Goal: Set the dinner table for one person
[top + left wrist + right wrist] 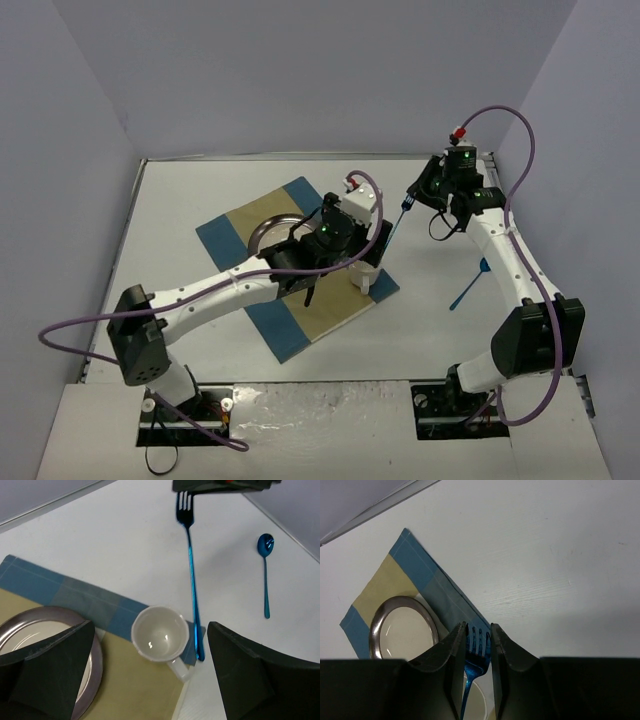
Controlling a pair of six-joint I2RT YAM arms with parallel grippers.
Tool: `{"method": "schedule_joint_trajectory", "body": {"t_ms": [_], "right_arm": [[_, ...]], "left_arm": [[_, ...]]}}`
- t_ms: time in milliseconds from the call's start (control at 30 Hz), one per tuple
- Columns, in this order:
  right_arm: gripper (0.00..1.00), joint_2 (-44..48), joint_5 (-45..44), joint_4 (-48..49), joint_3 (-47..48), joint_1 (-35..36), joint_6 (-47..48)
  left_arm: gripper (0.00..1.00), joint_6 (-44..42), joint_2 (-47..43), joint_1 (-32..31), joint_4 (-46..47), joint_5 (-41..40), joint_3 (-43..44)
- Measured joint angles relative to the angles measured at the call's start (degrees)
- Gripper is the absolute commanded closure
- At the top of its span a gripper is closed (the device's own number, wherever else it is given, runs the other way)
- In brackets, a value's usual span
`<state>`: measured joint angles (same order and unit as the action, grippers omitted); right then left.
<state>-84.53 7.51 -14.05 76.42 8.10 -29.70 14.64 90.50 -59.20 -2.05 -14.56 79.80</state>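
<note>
On the white dinner table (200,190) lies a blue-and-tan mat (300,322) with a metal-rimmed plate (50,614) and a white cup (160,632) on it. My left gripper (150,630) hovers open above the cup, one finger to each side, touching nothing. My right gripper (478,627) is shut on the tines of a blue fork (476,652). The fork (192,580) is up in the air, its handle end reaching toward my left gripper's open fingers. A blue spoon (265,575) lies on the table farther right.
The table's thin metal rim (45,511) runs along the back, with grey walls behind it and at both sides. The spoon (468,285) lies beside the right arm's forearm. Purple cables loop from both arms.
</note>
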Motion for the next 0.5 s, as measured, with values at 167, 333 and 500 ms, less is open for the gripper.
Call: {"method": "schedule_joint_trajectory", "body": {"t_ms": [167,333,500], "right_arm": [[1.0,0.0,-0.03,-0.35,0.0,1.98,-0.67],[1.0,0.01,-0.03,-0.37,0.0,2.97,-1.33],[1.0,0.02,-0.05,-0.39,0.0,3.29,-1.81]], "left_arm": [[0.15,-1.08,6.12,-1.21,3.64,0.05,3.22],[0.21,-2.52,9.94,-1.56,5.48,-0.03,4.82],[0.29,-3.5,12.18,-1.56,5.83,-0.96,5.85]]}}
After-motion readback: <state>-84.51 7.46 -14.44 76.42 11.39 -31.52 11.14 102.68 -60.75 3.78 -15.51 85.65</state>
